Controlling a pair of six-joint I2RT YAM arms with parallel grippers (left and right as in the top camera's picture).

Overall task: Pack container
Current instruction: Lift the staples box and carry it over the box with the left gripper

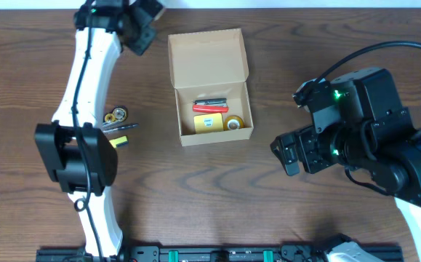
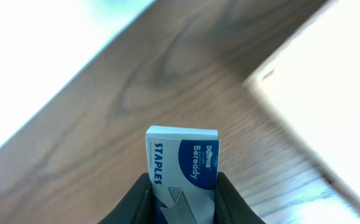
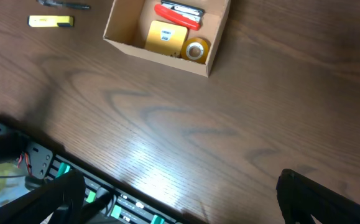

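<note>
Brown wood-grain table [image 1: 290, 33] under the open container [image 1: 206, 54], left jaws tight on a staples box [image 2: 183, 152], right jaws wide apart

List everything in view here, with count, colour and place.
box: one, tan cardboard, lid open, mid-table
red tool: one, red, in the box; type unclear
pad: one, yellow, in the box
tape: one roll, yellowish, in the box beside the pad
rolls: seemingly two, yellowish, on the table left of the box
pen: one, dark, just below the rolls
marker: one, yellow, below the pen
staples: one pack, blue and white, held
table: one, brown wood
left gripper: black, shut on the staples
right gripper: black, open, right of the box
</note>
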